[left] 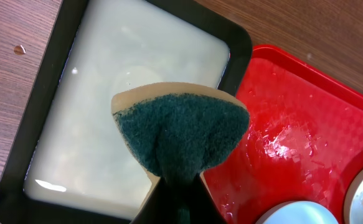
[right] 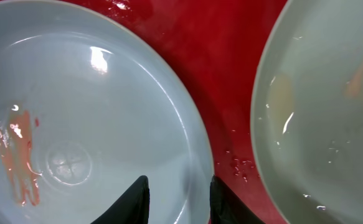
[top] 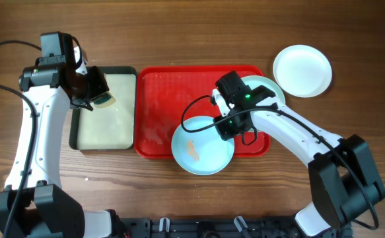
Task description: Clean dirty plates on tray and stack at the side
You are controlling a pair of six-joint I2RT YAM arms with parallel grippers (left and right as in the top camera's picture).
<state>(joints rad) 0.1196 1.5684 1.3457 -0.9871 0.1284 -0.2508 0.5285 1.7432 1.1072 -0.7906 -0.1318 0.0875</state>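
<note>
The red tray [top: 158,109] holds two pale blue plates. The nearer plate [top: 202,151] carries an orange smear [right: 19,162] and overhangs the tray's front edge. The second plate [top: 266,88] lies at the tray's back right, partly under my right arm. A white plate [top: 302,70] rests on the table to the right of the tray. My right gripper [right: 179,196] straddles the smeared plate's right rim, one finger inside and one outside, with a gap still showing. My left gripper [left: 180,186] is shut on a green and yellow sponge [left: 180,134], held above the black-rimmed tray [left: 43,93].
The black-rimmed tray [top: 80,125] with cloudy liquid stands against the red tray's left side. Water drops wet the red tray's floor [right: 225,74]. Bare wooden table runs along the back and far right.
</note>
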